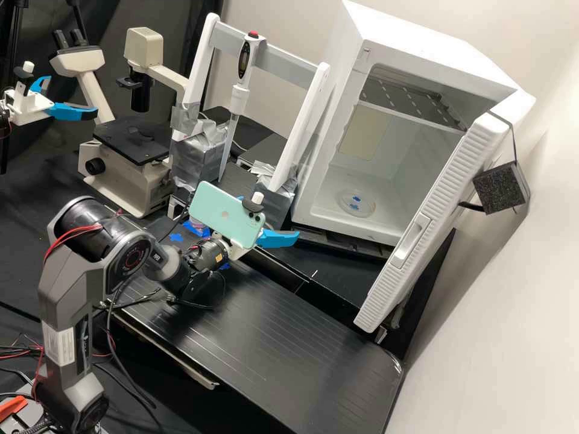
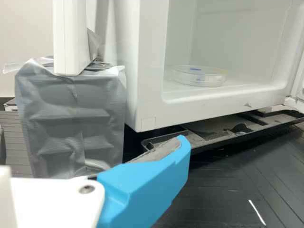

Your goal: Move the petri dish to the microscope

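- Petri dish (image 1: 363, 209), blue-marked, lies flat inside the open white cabinet (image 1: 341, 225), on its floor;
- gripper (image 1: 278, 237) outside, toward the dish's 8 o'clock in the high view; its two blue fingers stand apart;
- microscope (image 1: 129, 144) at the gripper's 10 o'clock there, well apart from the dish;
- cabinet door (image 1: 422, 229) swung out toward 5 o'clock.

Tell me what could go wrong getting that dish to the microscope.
The petri dish lies inside the open white cabinet, behind its raised front rim, so the open gripper might catch there. The phone sticks out at the wrist and could bump the opening. The pipette frame stands between cabinet and microscope; a carried dish may strike it.
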`<state>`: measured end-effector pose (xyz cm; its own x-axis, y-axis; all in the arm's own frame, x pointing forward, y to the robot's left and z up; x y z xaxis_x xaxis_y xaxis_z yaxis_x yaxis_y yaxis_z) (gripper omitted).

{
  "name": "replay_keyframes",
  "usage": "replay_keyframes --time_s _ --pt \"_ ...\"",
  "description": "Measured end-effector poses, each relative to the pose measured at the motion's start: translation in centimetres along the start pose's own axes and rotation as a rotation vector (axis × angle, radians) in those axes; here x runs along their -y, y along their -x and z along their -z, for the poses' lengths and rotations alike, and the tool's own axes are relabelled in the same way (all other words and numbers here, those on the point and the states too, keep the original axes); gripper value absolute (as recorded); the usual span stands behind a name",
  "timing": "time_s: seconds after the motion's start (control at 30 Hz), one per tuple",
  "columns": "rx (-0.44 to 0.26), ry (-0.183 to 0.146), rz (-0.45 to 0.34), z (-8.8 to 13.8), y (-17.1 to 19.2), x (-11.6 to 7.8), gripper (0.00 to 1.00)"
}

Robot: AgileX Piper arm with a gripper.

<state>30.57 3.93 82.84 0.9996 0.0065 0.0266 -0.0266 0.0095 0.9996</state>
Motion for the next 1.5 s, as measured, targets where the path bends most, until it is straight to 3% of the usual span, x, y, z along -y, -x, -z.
replay_keyframes --time_s 0.3,0.47,0.63,0.77,0.93,1.1,1.3,1.5 --pt "-0.002 0.000 -0.004 0.0 0.0 0.0 1.00" --pt "-0.033 0.014 -0.021 -1.5 1.5 -0.8 1.00" --pt "-0.044 -0.022 -0.118 -4.2 3.4 -3.5 1.00" --pt "-0.006 -0.048 -0.179 -6.4 4.5 -5.8 1.00" --pt "0.032 -0.047 -0.267 -8.5 4.6 -9.1 1.00" --pt "0.001 -0.034 -0.321 -9.2 3.2 -11.9 1.00" --pt "-0.095 -0.029 -0.299 -8.6 -0.2 -14.9 1.00" --pt "-0.114 -0.044 -0.234 -8.0 -3.4 -16.0 1.00"
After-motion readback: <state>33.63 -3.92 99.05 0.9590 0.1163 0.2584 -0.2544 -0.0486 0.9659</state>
